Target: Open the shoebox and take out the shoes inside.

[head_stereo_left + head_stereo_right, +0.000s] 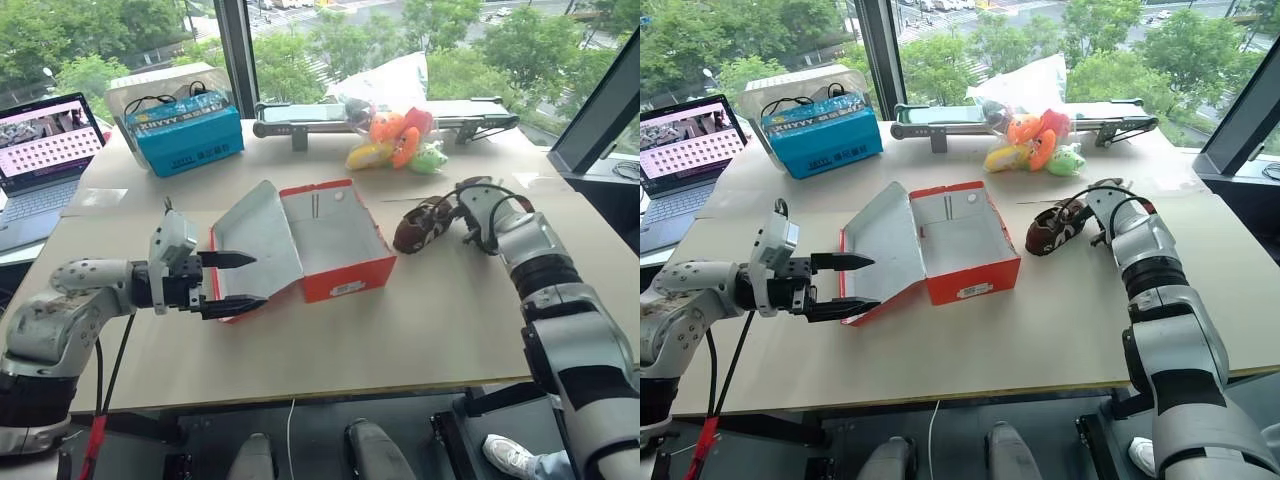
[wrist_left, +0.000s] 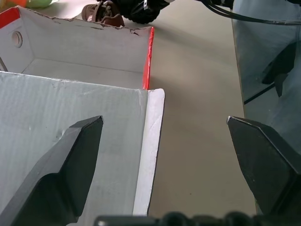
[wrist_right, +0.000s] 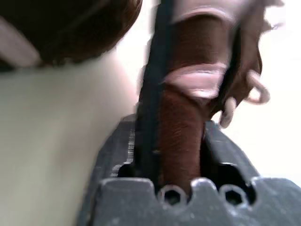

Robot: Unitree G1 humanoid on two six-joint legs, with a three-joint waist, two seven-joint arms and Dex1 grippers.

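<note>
While the left gripper (image 1: 258, 280) waits at nine o'clock of the shoebox (image 1: 345, 275), its pincer stands apart, with the free edge of the opened lid (image 1: 255, 235) between the two black fingers but not pinched. If you close or lift from there, you would likely drag the whole light box across the table (image 1: 400, 340), or fold the lid back over the tray. A sweep to eleven o'clock could also meet the blue box (image 1: 185, 135), though that sits well apart.

The shoebox itself lies open near the table's middle, and its grey-white inside looks bare, so I judge the removal nearly done.

At three o'clock of the box, just beside it, the dark-brown shoes (image 1: 420, 228) rest on the table. The right gripper (image 1: 448, 212) is right on them, and in the right wrist view its pincer reads as clamped on a brown strap, which fills the gap between the fingers.

The main risk is here. If you pull the arm back before the strap is fully free, the shoe could come along, tip over, or slide toward the near edge. A loop could also snag on a finger. The bagged plush toys (image 1: 395, 140) at one o'clock look safely clear.
</note>
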